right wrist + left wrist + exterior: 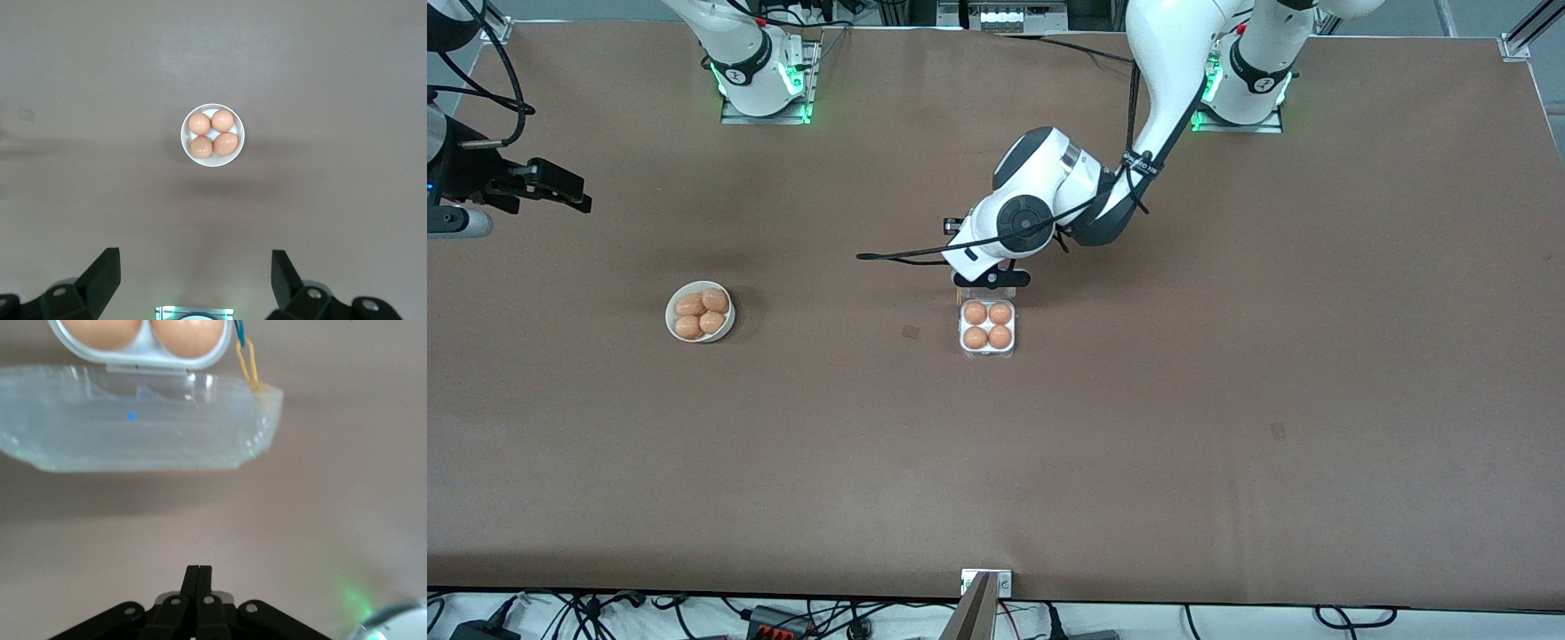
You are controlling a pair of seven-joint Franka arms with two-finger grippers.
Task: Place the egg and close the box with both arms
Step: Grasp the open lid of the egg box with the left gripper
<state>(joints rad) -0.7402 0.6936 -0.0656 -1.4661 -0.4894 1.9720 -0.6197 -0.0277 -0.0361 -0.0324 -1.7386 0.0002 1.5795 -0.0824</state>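
Fingers of the black two-finger left gripper [198, 577] were pressed together with nothing between them, low over the brown table [1227, 400] just beside the hinged clear plastic lid [133, 427] of the small square white egg box [988, 326], short of touching it. The lid lay open and flat from the tray's edge farther from the front camera, and all four cells held brown eggs [988, 324]. A thin yellow loop [250, 367] hung at one corner of the box.

Risk lay in the lift: judged from this pose, closed fingertips pushing under a slippery lid could shove the light box toward the front camera instead of tipping the lid over, or snag that loop. A lid swung down crooked could press on an egg and fail to latch.

Far toward its own end of the table, the black right gripper [193, 277] waited with fingers spread wide and empty, high above the round white bowl [700, 311] of four eggs.
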